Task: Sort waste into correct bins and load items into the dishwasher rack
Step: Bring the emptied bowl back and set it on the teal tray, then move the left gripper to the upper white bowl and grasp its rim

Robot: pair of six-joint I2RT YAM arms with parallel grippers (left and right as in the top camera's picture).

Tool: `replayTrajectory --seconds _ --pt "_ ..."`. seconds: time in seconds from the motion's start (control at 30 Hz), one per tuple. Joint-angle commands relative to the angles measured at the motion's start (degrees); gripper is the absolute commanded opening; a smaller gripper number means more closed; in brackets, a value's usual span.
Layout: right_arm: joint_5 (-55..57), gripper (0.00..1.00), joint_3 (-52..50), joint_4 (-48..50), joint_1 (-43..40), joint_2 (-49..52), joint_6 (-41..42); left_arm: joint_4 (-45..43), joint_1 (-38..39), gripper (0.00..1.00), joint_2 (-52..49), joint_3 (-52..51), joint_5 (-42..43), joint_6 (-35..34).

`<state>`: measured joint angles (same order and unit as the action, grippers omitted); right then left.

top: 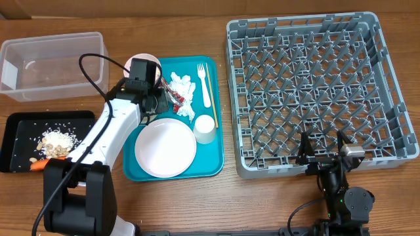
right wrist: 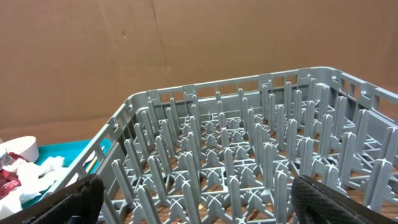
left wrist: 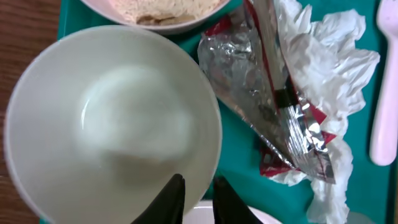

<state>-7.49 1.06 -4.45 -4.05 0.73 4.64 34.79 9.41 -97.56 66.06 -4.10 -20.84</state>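
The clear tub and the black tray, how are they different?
The clear tub is see-through with tall walls; the black tray is dark and shallow. The clear tub looks empty; the black tray holds rice scraps and a carrot. Both are rectangles sitting left of the teal tray.

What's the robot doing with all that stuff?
It's clearing up a meal. The left gripper is opening at the rim of an empty bowl over the teal tray. The right gripper hangs open beside the dishwasher rack, which holds nothing yet. Napkins and a wrapper lie on the tray.
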Motion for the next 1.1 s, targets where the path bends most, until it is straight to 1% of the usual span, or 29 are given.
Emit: replayTrajectory --seconds 0.0,0.03,0.07,0.13,0.17,0.2,0.23,0.3,0.33,0.5,0.63,0.87,0.97,1.07 --pt "0.3 1.0 -0.6 0.2 -0.2 -0.5 -0.2 2.1 0.3 0.23 -0.1 4.8 -1.7 1.2" --pt "0.3 1.0 -0.6 0.2 -0.2 -0.5 -0.2 2.8 0.3 0.26 -0.1 6.6 -2.5 1.7" --pt "0.3 1.0 -0.6 0.2 -0.2 -0.5 -0.2 2.9 0.3 0.33 -0.1 7.9 -3.1 2.4" --pt "0.3 1.0 -0.6 0.2 -0.2 -0.5 -0.2 2.3 0.3 0.42 -0.2 10.6 -4.2 4.1" --pt "0.3 1.0 -0.6 0.2 -0.2 -0.5 -0.2 1.4 0.3 0.46 -0.2 11.3 -4.3 5.3" --pt "0.3 1.0 -0.6 0.2 -0.2 -0.5 -0.2 -1.1 0.2 0.51 -0.2 11.6 -4.7 8.6" --pt "0.3 1.0 -0.6 0.2 -0.2 -0.5 -0.2 -2.2 0.2 0.55 -0.2 11.6 -5.5 9.8" --pt "0.3 1.0 -0.6 0.2 -0.2 -0.5 -0.2 -3.6 0.0 0.61 -0.6 11.6 -6.6 10.6" --pt "0.3 1.0 -0.6 0.2 -0.2 -0.5 -0.2 -4.1 -0.2 0.62 -0.8 11.6 -6.7 10.6" --pt "0.3 1.0 -0.6 0.2 -0.2 -0.5 -0.2 -6.9 -1.2 0.62 -2.8 11.6 -6.4 10.6" --pt "0.3 1.0 -0.6 0.2 -0.2 -0.5 -0.2 -11.5 -1.9 0.64 -5.2 11.6 -6.8 10.6" --pt "0.3 1.0 -0.6 0.2 -0.2 -0.5 -0.2 -16.1 -2.3 0.58 -8.9 11.6 -6.6 8.9" --pt "0.3 1.0 -0.6 0.2 -0.2 -0.5 -0.2 -16.2 -2.2 0.57 -9.9 11.6 -4.9 6.7" --pt "0.3 1.0 -0.6 0.2 -0.2 -0.5 -0.2 -16.2 -2.2 0.56 -10.5 11.6 -0.7 5.7"
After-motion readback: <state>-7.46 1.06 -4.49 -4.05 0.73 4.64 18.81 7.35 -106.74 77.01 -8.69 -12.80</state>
